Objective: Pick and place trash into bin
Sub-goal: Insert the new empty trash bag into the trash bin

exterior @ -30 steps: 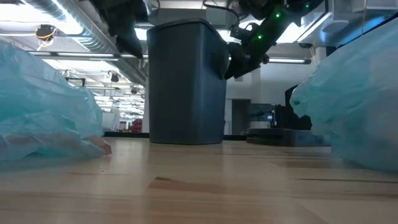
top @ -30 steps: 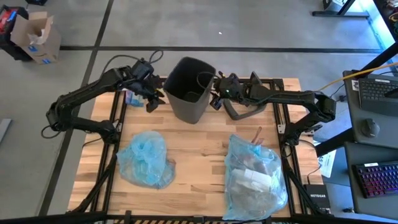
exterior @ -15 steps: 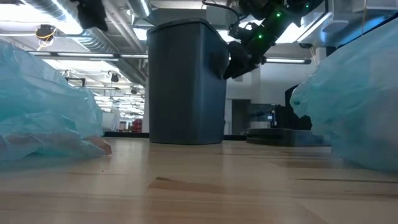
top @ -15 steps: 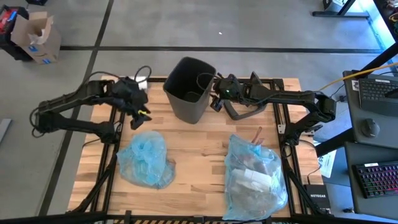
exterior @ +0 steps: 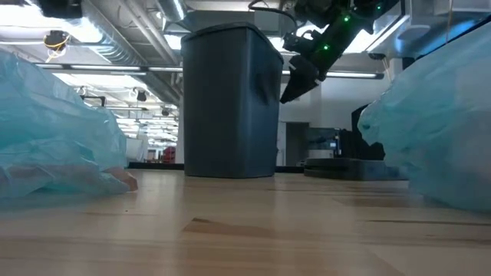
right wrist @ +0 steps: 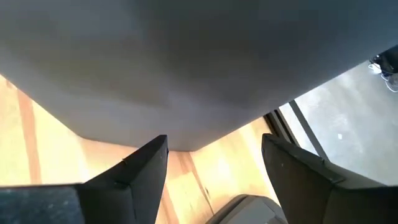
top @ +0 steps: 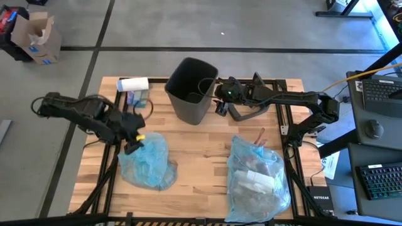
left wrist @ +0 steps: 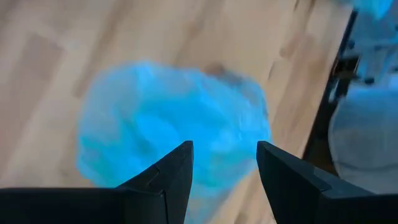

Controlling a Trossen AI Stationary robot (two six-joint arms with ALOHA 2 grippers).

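The bin (top: 191,90) stands upright at the table's (top: 201,150) far edge, bare wood open before it. The right gripper (top: 220,104) hangs just beside the bin's wall, fingers spread, empty. The left gripper (top: 133,143) hovers over a crumpled blue bag (top: 148,161) near the left edge — fingers apart, holding nothing. A bag of trash (top: 257,179) lies front right; grey floor surrounds.

I see the pale slatted wooden table (top: 201,135) on grey concrete floor (top: 251,25), an open cardboard box (top: 36,34) off its far-left corner, and to the right dark desks with two black keyboards (top: 382,91) and a black mouse (top: 374,129).
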